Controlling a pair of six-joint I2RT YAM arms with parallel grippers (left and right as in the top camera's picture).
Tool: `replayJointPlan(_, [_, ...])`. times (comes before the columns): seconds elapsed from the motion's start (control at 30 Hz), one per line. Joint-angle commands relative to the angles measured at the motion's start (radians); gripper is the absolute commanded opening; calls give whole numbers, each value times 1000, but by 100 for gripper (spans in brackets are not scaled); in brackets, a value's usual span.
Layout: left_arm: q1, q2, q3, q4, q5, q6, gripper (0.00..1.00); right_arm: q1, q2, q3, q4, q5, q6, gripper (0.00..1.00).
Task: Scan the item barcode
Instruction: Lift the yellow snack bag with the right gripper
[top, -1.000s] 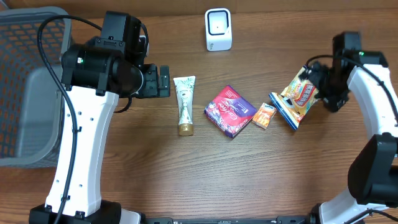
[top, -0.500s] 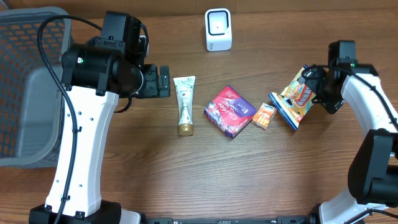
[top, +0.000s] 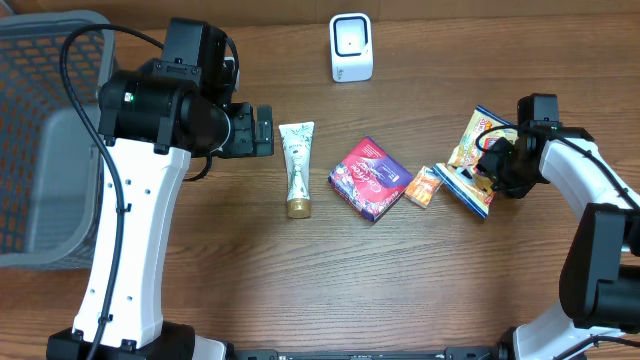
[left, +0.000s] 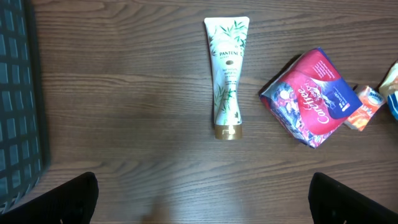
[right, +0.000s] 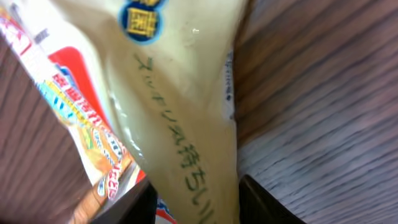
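Overhead: right claw (top: 493, 165) on bag (top: 470, 140) edge

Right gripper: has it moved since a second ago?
Yes. The right gripper has shifted left and toward the near edge, closer to the small orange box, onto the snack bag.

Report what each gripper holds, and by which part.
The right gripper pinches the bag by its side edge. The left gripper is open and holds nothing.
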Motion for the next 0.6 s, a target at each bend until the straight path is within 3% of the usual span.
replayJointPlan(0.0, [5,1,0,2,-13,-14,100,-2,0,19,-13,-98,-75,33])
replayJointPlan(0.2, [5,1,0,2,-13,-14,100,5,0,22,-36,-171,-121,10])
replayJointPlan(0.57, [5,1,0,1,-13,-14,100,146,-3,71,-107,-174,-164,4])
